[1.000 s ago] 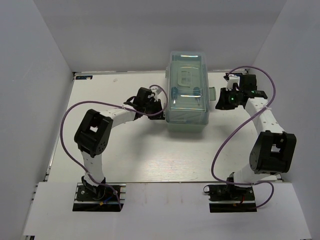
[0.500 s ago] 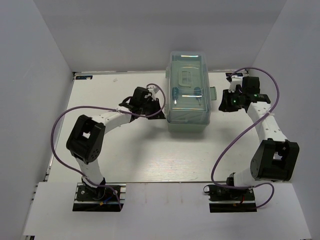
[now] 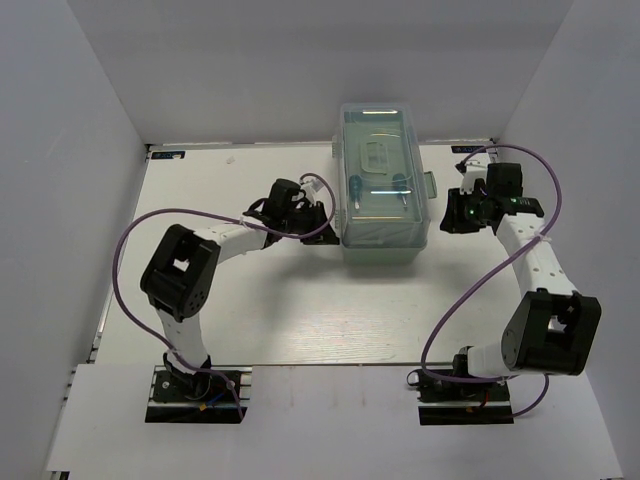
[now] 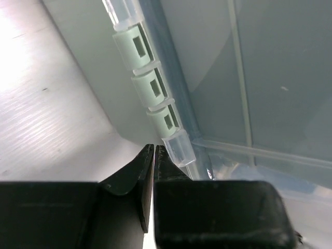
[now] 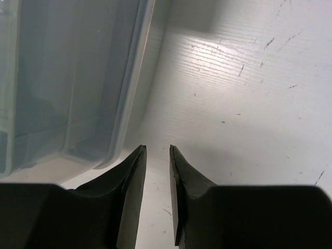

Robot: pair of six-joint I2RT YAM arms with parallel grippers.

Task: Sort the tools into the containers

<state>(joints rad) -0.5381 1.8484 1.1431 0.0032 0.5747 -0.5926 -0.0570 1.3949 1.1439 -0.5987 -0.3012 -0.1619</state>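
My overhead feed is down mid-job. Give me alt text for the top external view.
A closed toolbox sits at the far middle of a white table, with the left gripper close by its left side and the right gripper close by its right. Small tools show dimly through its translucent lid.

No legible txt, labels or nos. anywhere.
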